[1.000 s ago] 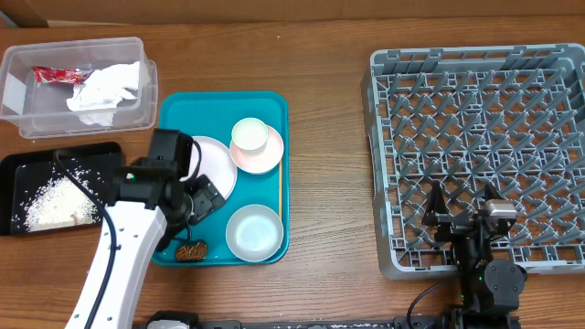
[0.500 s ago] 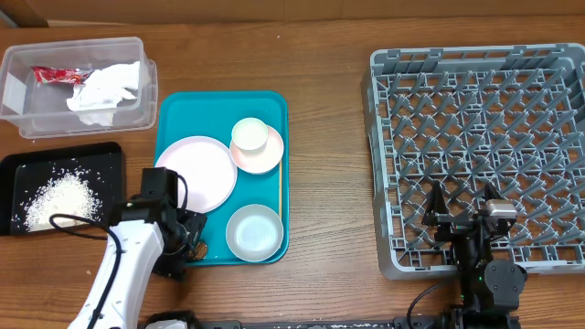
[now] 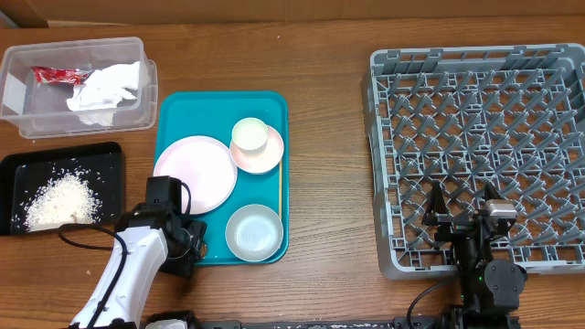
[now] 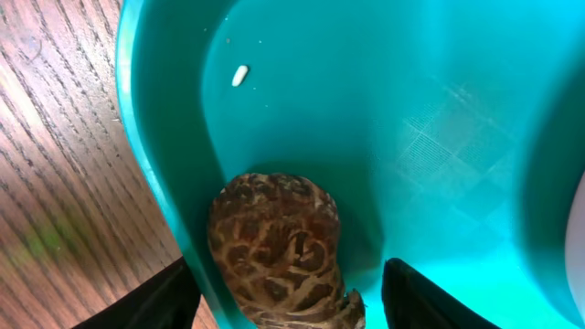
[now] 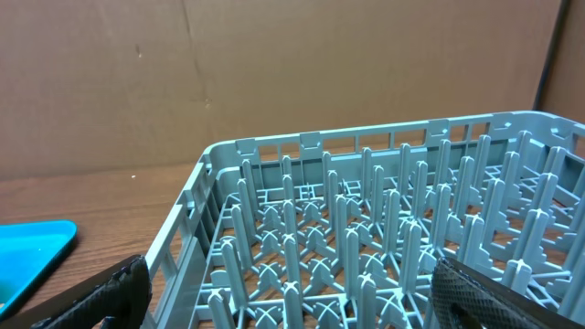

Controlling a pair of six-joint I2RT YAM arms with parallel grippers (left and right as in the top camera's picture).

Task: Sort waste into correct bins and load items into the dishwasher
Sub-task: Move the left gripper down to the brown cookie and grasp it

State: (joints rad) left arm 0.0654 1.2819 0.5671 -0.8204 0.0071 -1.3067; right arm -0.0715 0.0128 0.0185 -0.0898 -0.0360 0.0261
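The small brown food lump (image 4: 279, 247) lies in a corner of the teal tray (image 4: 439, 137), tight against its wall, with the table (image 4: 55, 183) just past it. Your left claw (image 4: 288, 302) is open, one finger on each side of the lump, and neither looks to touch it. You are on the waste step, picking this lump up. Next, I think, squeeze softly, lift it over the wall and take it to the black tray (image 3: 108, 157) with the rice (image 3: 57, 196)
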